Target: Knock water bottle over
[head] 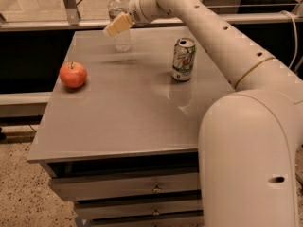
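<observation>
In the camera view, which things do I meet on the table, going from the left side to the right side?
apple → water bottle → soda can. The gripper overlaps the bottle's upper part, so I leave it out of the order.

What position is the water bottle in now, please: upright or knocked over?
Upright: the water bottle stands on its base on the table, cap uppermost, with the gripper level with its middle.

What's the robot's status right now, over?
The gripper at water bottle mid-height, contact unclear. Bottle upright. Both soda can and apple stand apart.
</observation>
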You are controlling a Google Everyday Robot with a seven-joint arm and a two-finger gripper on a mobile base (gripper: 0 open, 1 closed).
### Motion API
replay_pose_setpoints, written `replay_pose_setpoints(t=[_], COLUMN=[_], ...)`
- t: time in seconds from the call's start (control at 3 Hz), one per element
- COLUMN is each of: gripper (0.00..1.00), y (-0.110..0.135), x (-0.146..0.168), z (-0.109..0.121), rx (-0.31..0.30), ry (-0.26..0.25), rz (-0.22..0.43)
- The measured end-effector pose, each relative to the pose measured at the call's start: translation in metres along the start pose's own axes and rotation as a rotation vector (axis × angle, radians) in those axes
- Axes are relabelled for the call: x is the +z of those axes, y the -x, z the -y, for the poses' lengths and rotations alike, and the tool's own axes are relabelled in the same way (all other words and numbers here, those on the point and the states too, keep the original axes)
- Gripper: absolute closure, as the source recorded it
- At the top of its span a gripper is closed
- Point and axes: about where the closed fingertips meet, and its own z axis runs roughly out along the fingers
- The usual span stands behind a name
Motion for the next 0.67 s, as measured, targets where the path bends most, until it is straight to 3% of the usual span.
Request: replay_pose_setpoints(t=[0.33,0.67], gripper=[0.16,0.39], y=[0.0049,0.0012], x=[0.0197,0.0186], z=[-0.0082,-0.0082], rx=[0.029,0.045], ry=[0.036,0.04], rz=[0.04,0.054])
